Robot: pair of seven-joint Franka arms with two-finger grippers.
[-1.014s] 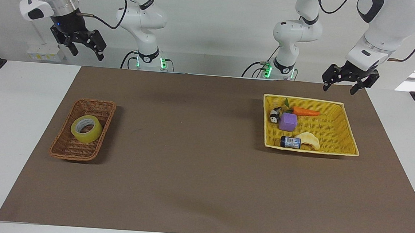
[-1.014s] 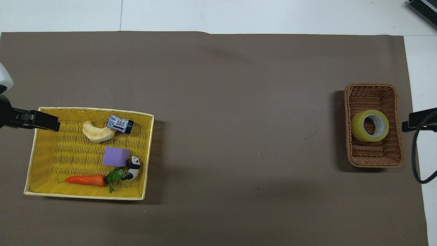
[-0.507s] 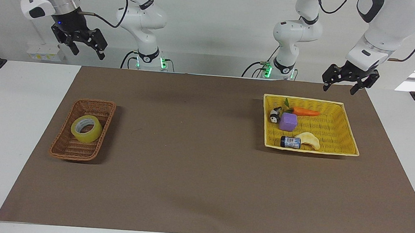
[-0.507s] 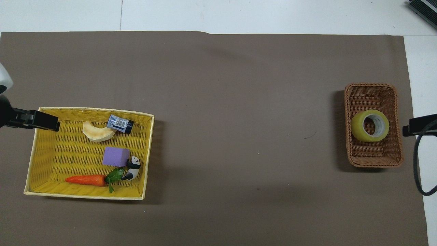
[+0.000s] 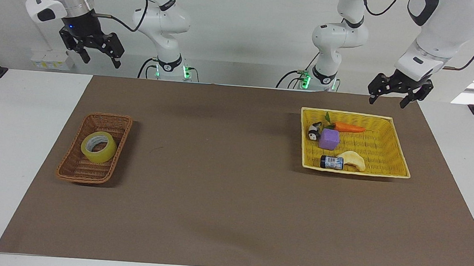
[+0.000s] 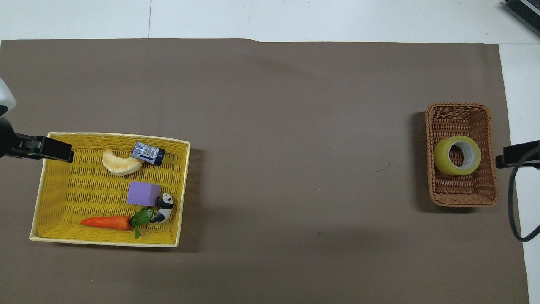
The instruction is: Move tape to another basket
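The tape (image 5: 98, 146), a yellowish roll with a pale core, lies in the brown wicker basket (image 5: 76, 170) at the right arm's end of the mat. It also shows in the overhead view (image 6: 457, 155), inside the basket (image 6: 462, 196). My right gripper (image 5: 101, 61) is open and empty, raised high above the table and apart from the basket. In the overhead view only one dark finger (image 6: 517, 154) shows beside the basket. My left gripper (image 5: 386, 102) is open and empty, raised over the left edge of the yellow basket (image 5: 393, 171) as seen in the overhead view.
The yellow basket (image 6: 63, 236) at the left arm's end holds an orange carrot (image 6: 106, 222), a purple block (image 6: 143, 193), a panda figure (image 6: 164, 207), a pale banana-like piece (image 6: 120, 164) and a small dark bottle (image 6: 148, 153). A brown mat (image 6: 287, 147) covers the table.
My right gripper has hardly moved. The left gripper, the tape and both baskets have not moved.
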